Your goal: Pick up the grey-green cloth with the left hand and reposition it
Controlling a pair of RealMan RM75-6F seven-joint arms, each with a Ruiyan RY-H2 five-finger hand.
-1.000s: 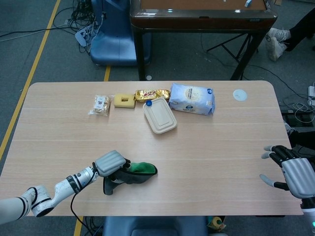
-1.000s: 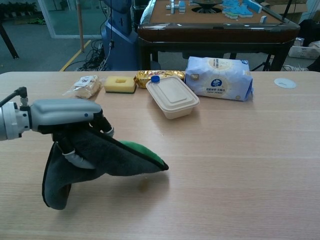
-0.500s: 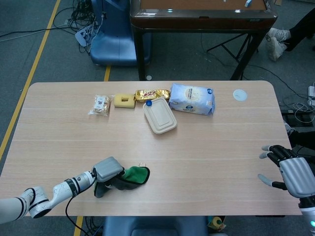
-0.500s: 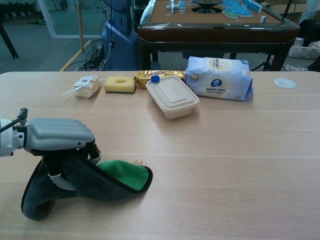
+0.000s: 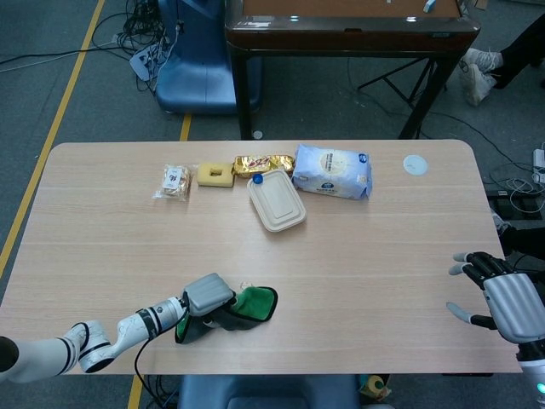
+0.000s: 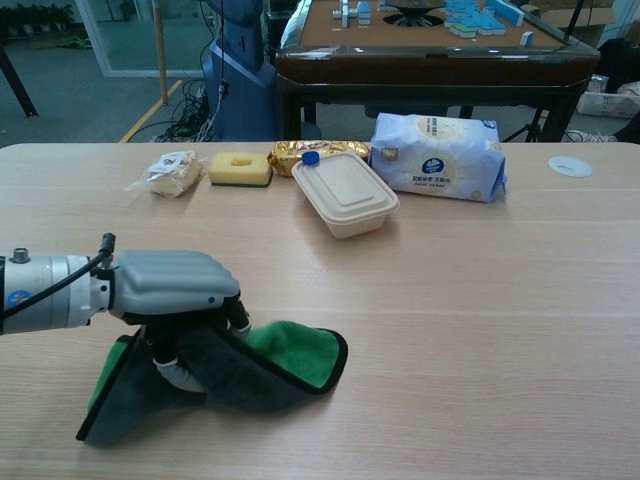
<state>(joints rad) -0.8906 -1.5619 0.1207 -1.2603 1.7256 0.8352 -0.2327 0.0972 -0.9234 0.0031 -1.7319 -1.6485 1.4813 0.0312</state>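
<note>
Lidded beige takeaway box [image 5: 277, 199] is sat closed on the table [image 5: 383, 281]; contents cannot be seen. A blue cap [image 6: 311, 157] is seen just at its far-left corner. Behind it a row is laid out: clear snack packet [image 5: 174, 181], yellow sponge [image 5: 215, 174], gold foil pack [image 5: 263, 163], white-blue tissue pack [image 5: 333, 171]. A small white disc [image 5: 415, 164] is set well apart near the far right corner.

Grey-green cloth [image 6: 240, 368] is held at the near left edge of the table, grasped by the fingers [image 6: 178, 372] of the left hand [image 5: 209, 300]; its green inner face is folded open toward the right, and the dark tail is draped down to the table surface.

Right hand [image 5: 502, 298] is held at the near right edge, fingers spread, nothing gripped.

Versus 0.5 s ago: left hand and cloth have been shifted right along the near edge, and more green face is exposed. Right hand position is unchanged.
</note>
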